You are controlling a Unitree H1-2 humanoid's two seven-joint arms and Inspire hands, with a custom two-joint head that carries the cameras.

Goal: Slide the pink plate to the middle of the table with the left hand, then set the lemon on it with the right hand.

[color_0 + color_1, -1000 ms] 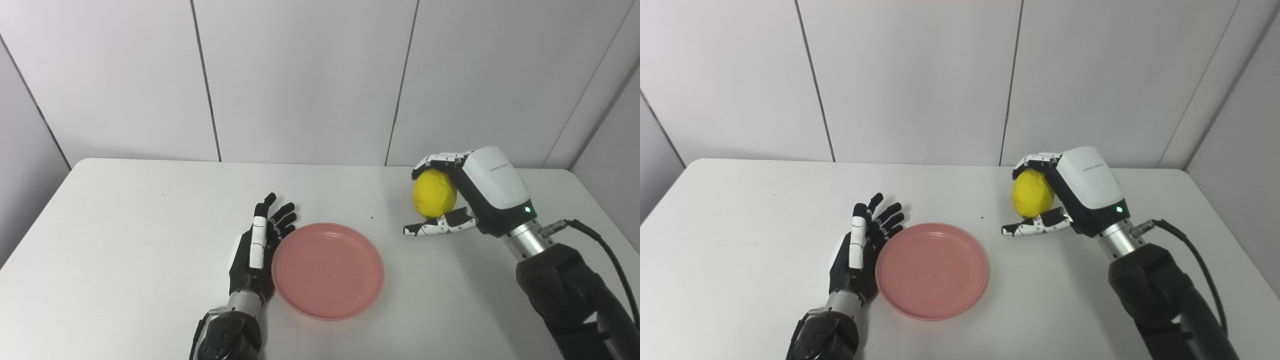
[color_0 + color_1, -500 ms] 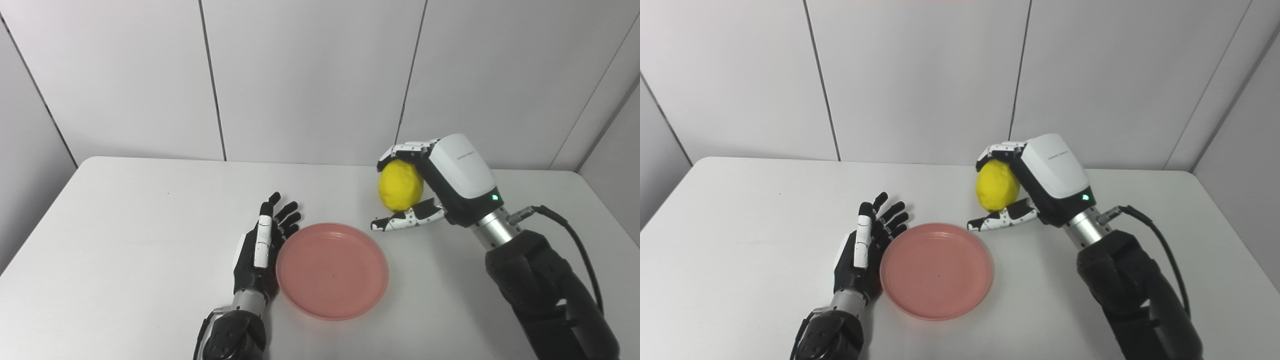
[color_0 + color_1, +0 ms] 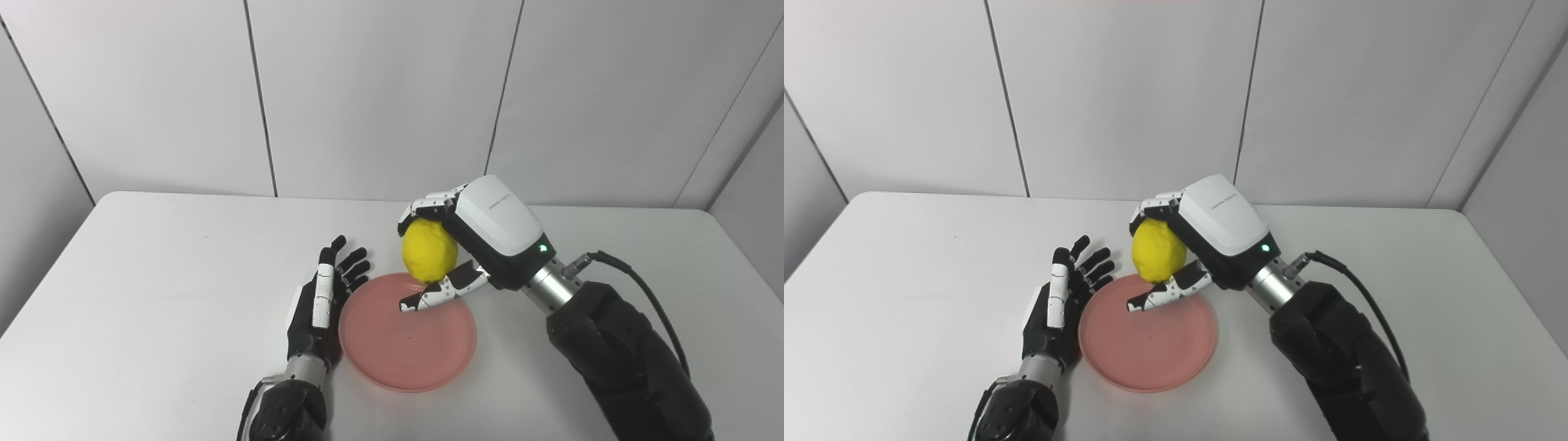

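The pink plate [image 3: 407,355] lies near the middle of the white table, toward the front. My left hand [image 3: 321,306] is open, palm toward the plate, its edge against the plate's left rim. My right hand [image 3: 474,242] is shut on the yellow lemon [image 3: 429,251] and holds it in the air over the plate's far rim, with the thumb under it. The same shows in the right eye view: plate [image 3: 1148,358], lemon [image 3: 1156,251], left hand [image 3: 1056,309], right hand [image 3: 1206,236].
The white table [image 3: 153,275] runs to grey wall panels at the back. A black cable [image 3: 643,294] loops from my right wrist. My right forearm [image 3: 618,361] crosses the table's right front part.
My right hand has carried the lemon to the left, from the table's right side to above the plate's far rim. The left hand and plate have stayed put. The camera shifted slightly early on.
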